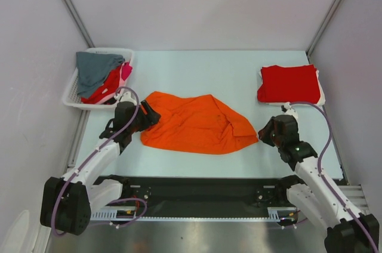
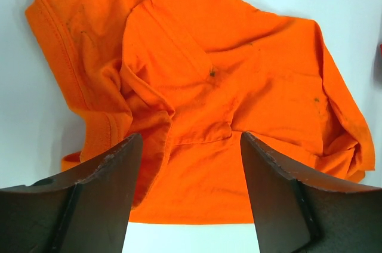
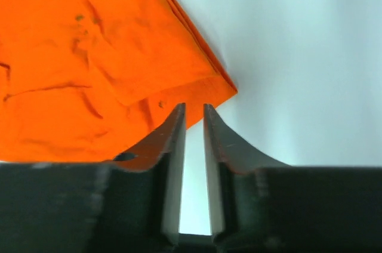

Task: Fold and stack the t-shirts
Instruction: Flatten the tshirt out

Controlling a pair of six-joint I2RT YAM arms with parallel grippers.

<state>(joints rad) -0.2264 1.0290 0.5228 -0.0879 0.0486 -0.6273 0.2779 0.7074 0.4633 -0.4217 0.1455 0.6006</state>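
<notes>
Left tool (image 2: pixel 190 136) wide apart over orange tee (image 1: pixel 197 125), near basket (image 1: pixel 70 101); right tool (image 3: pixel 194 107) barely parted at that tee's corner, near red tee (image 1: pixel 289 83).

no text, label, brand, number or sign can be read in any view. orange t-shirt (image 2: pixel 227 86): a few small dark specks on the cloth near its middle, too small to tell whether print or dirt.

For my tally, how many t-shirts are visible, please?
5: orange tee mid-table, folded red tee far right, grey, red and pink tees in the basket; more may hide there.
</notes>
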